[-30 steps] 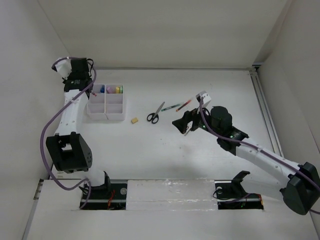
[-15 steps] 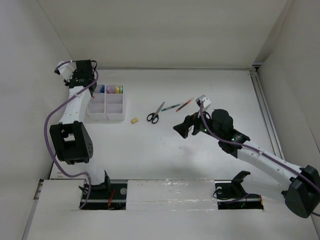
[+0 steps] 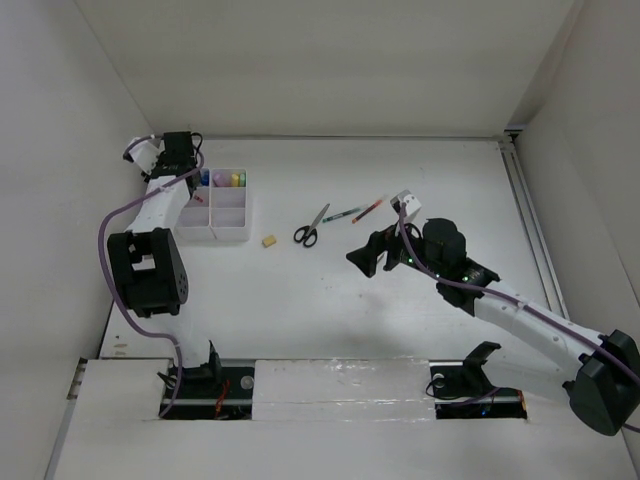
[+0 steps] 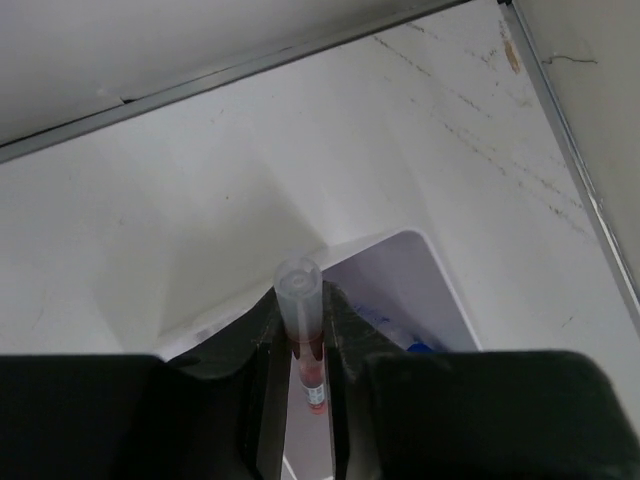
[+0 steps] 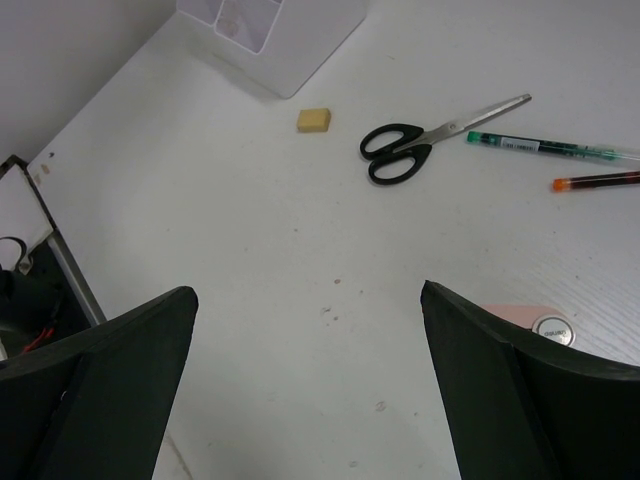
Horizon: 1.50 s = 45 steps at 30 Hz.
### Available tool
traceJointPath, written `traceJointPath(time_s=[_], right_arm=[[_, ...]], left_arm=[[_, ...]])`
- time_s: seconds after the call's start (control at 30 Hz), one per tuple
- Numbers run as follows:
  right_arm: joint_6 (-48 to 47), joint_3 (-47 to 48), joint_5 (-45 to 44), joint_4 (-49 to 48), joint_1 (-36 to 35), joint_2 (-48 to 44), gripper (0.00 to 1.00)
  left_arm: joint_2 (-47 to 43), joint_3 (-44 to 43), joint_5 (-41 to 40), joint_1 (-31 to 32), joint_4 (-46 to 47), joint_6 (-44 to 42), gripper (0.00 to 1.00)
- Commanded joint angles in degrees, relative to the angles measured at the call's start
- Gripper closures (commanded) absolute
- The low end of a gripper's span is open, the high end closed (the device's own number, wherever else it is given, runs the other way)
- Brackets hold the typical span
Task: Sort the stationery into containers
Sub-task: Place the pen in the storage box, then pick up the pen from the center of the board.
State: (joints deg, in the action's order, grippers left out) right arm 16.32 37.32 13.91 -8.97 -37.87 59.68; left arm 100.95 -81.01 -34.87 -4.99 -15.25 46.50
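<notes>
Left gripper (image 4: 301, 340) clamps a pen (image 4: 298, 285) lengthwise, clear end pointing forward, apparently over tray (image 4: 425, 285).

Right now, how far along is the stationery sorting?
Done: coloured markers stand in the white tray's far compartments. In hand: the left gripper is shut on a clear red-ink pen over the tray's edge. Left: scissors, green pen, red pen and tan eraser lie on the table; the right gripper hangs open near them.

Black plastic handles and bright metal blades on the scissors (image 5: 437, 136); smooth white plastic tray (image 5: 305, 48); matt tabletop (image 5: 250, 260).
</notes>
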Motion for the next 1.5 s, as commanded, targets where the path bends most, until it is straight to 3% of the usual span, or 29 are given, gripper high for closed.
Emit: traceJointPath(time_s=[0.0, 0.13, 0.17, 0.27, 0.3, 0.4, 0.43, 0.47, 0.7, 0.9, 1.0, 1.17, 1.47], right_arm=[[-0.9, -0.4, 0.6, -1.8, 0.1, -0.2, 0.0], [-0.9, -0.4, 0.0, -1.8, 0.1, 0.3, 0.0], [-0.9, -0.4, 0.0, -1.8, 0.1, 0.9, 0.0], [0.5, 1.3, -2.8, -1.8, 0.1, 2.9, 0.0], [1.1, 2.1, -4.3, 0.5, 0.1, 3.6, 0.0], [4.2, 8.0, -13.1, 6.1, 0.1, 8.1, 0.0], [5.7, 9.9, -15.9, 10.4, 0.1, 9.6, 0.0], [7.1, 11.6, -20.8, 12.2, 0.1, 11.0, 0.0], [20.2, 28.9, -35.7, 27.4, 0.1, 27.0, 0.04], [30.9, 47.2, -39.8, 42.7, 0.9, 45.1, 0.15], [32.2, 50.7, -37.7, 43.2, 2.4, 51.0, 0.21], [34.0, 50.1, -37.0, 41.5, 4.1, 53.3, 0.25], [33.4, 54.6, -38.3, 41.3, 5.9, 57.5, 0.27]], left_arm=[[0.2, 0.5, 0.7, -0.3, 2.2, 1.6, 0.85], [-0.4, 1.8, 2.1, -0.3, 3.5, 2.3, 0.65], [-1.2, 1.8, 2.6, -0.3, 3.6, 2.3, 0.55], [-3.2, 1.8, 2.6, 1.0, 3.6, 1.8, 0.41], [-3.8, 1.8, 2.6, 1.0, 3.6, 1.8, 0.32], [-6.5, 1.1, 2.7, 2.4, 2.4, 1.1, 0.19], [-7.3, 1.1, 4.5, 2.4, 1.6, 1.1, 0.05], [-9.1, 0.3, 4.6, 2.4, 1.0, 1.1, 0.0], [-15.2, -9.2, 11.0, 2.4, -6.1, -4.9, 0.0], [-18.8, -12.2, 19.4, 2.4, -10.7, -11.6, 0.0], [-23.4, -8.4, 24.0, 2.4, -10.0, -12.8, 0.0], [-29.6, -3.3, 26.8, 2.4, -8.1, -15.7, 0.0], [-27.7, -2.7, 30.6, 2.4, -8.0, -15.7, 0.0]])
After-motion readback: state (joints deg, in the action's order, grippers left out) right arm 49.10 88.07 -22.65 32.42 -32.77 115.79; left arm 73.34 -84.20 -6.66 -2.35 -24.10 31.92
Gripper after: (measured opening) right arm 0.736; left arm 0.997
